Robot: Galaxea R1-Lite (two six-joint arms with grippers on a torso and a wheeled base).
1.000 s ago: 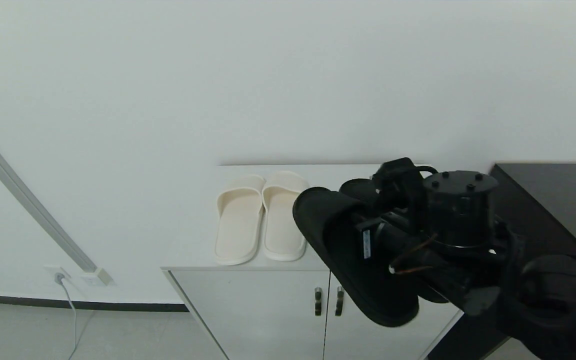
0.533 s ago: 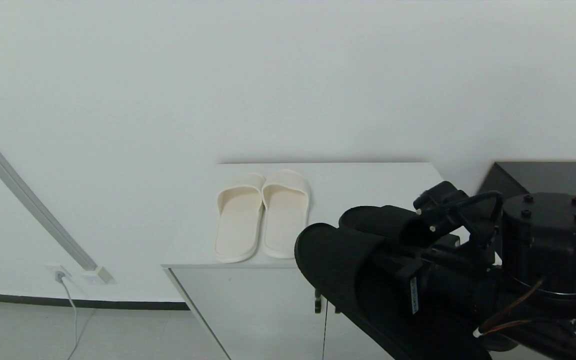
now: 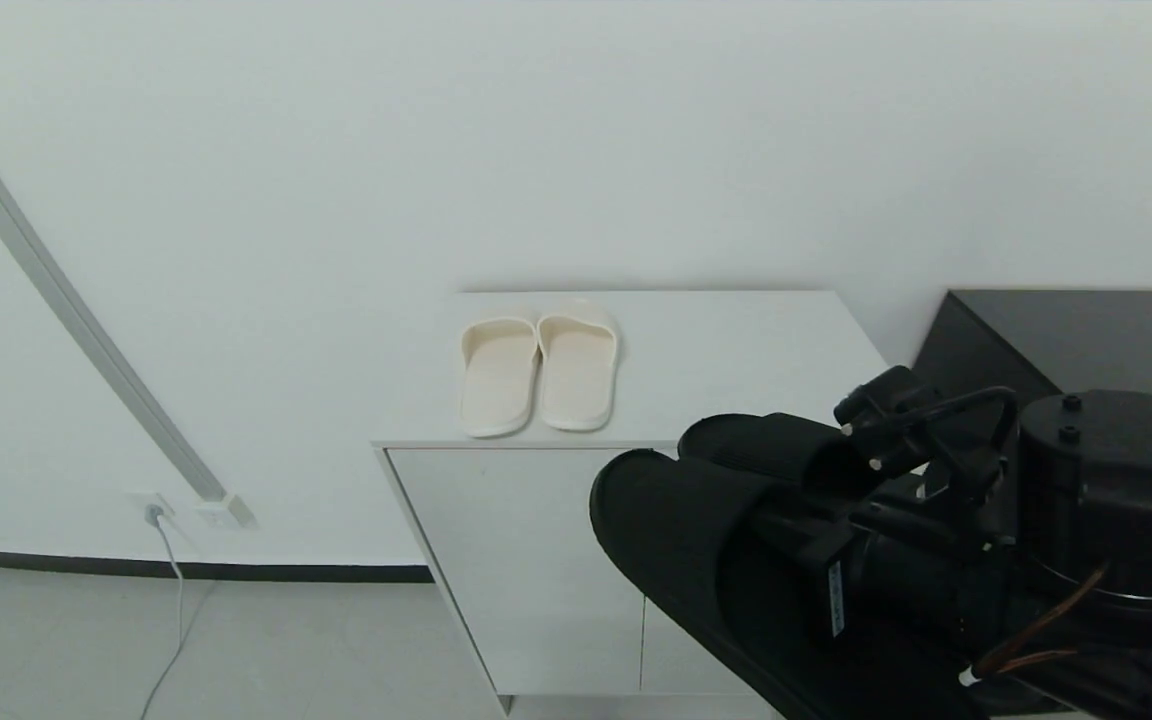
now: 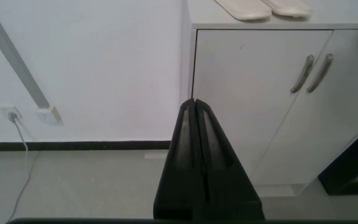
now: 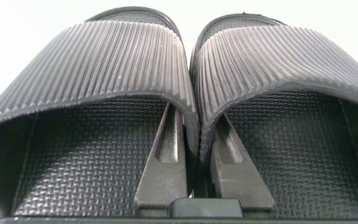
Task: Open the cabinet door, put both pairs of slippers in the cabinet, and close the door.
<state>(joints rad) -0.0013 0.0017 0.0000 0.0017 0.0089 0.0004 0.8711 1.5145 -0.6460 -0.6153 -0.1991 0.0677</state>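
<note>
Holding the black slippers (image 3: 696,520) pinched side by side, the right gripper (image 5: 191,155) hangs in front of the cabinet (image 3: 736,350), toward its right side. Cream slippers (image 3: 539,372) sit on the cabinet top. Left gripper (image 4: 195,112), fingers pressed together on nothing, is low before the cabinet's closed doors (image 4: 272,93).

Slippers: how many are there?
4. Two cream slippers lie side by side on the cabinet top; two black slippers are clamped together by the right gripper. More could be inside the shut cabinet.
</note>
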